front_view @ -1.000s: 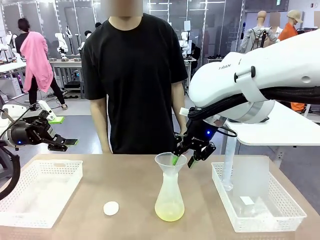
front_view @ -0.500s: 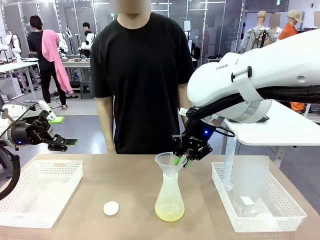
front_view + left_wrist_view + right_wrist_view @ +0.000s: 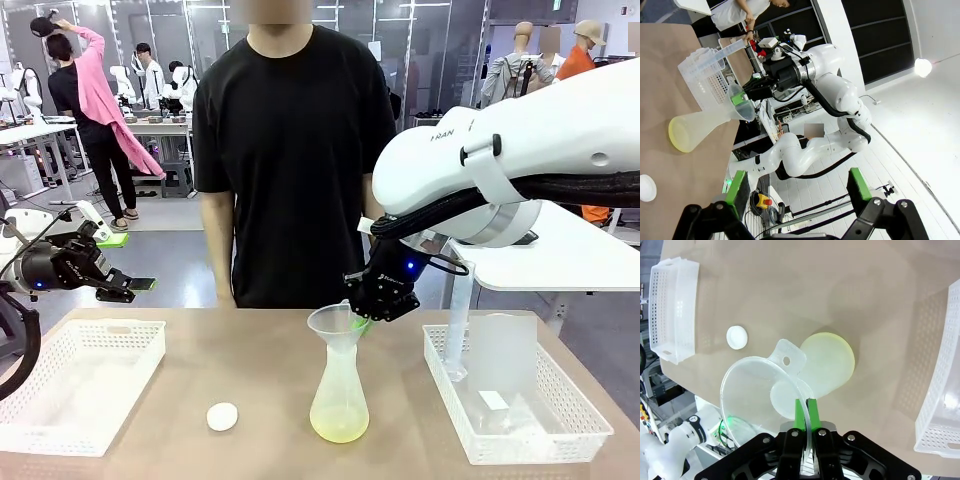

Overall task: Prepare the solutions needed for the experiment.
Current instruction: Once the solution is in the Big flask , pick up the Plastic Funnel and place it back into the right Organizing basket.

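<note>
I see my right gripper mid-frame, pinching the funnel rim atop the flask holding yellow solution; left gripper far left, fingers spread wide.

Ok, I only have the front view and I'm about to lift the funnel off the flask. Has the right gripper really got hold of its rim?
Observer: Yes. In the right wrist view the right gripper is shut on the rim of the funnel, with one pad inside the wall and one outside.
Operator: Good. Is the left gripper free if I need it?
Observer: In the left wrist view the left gripper is open, with nothing between its pads.
</note>
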Robot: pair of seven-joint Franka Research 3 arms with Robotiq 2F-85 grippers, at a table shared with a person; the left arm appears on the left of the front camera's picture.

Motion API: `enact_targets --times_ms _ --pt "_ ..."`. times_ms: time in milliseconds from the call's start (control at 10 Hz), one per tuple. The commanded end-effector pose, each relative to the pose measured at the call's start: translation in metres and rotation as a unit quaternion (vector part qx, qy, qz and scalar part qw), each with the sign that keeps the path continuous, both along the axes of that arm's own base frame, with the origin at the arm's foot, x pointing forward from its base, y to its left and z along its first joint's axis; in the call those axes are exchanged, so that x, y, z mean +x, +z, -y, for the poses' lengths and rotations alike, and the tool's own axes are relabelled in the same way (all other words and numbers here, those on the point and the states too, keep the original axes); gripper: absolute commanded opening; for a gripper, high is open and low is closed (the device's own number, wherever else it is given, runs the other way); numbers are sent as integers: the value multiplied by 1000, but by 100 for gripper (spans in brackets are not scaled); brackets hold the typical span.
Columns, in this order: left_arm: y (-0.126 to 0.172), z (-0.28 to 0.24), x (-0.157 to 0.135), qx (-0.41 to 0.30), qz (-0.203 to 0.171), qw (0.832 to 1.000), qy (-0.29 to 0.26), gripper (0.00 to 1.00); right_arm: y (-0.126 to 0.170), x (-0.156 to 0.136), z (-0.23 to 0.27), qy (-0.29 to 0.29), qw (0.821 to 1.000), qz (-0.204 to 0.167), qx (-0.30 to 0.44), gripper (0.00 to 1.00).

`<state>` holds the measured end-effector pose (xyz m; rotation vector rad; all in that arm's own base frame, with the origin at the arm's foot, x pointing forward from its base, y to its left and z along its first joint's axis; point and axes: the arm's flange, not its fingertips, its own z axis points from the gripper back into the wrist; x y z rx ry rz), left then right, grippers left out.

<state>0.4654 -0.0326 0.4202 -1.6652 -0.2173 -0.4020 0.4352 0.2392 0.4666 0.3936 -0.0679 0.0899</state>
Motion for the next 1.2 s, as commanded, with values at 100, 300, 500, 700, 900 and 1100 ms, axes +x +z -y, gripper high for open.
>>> enact_targets --times_ms 100,300,500,700,900,1100 --pt "2 0 0 -1 4 1000 0 100 0 0 0 0 1000 0 0 0" --pt "2 0 0 -1 4 1000 0 100 0 0 0 0 1000 0 0 0" --pt "2 0 0 -1 4 1000 0 100 0 0 0 0 1000 0 0 0" --pt "2 0 0 -1 4 1000 0 100 0 0 0 0 1000 0 0 0" --pt "2 0 0 -1 4 1000 0 100 0 0 0 1 1000 0 0 3" --pt "2 0 0 -1 4 1000 0 100 1 -4 1 5 1000 16 24 3"
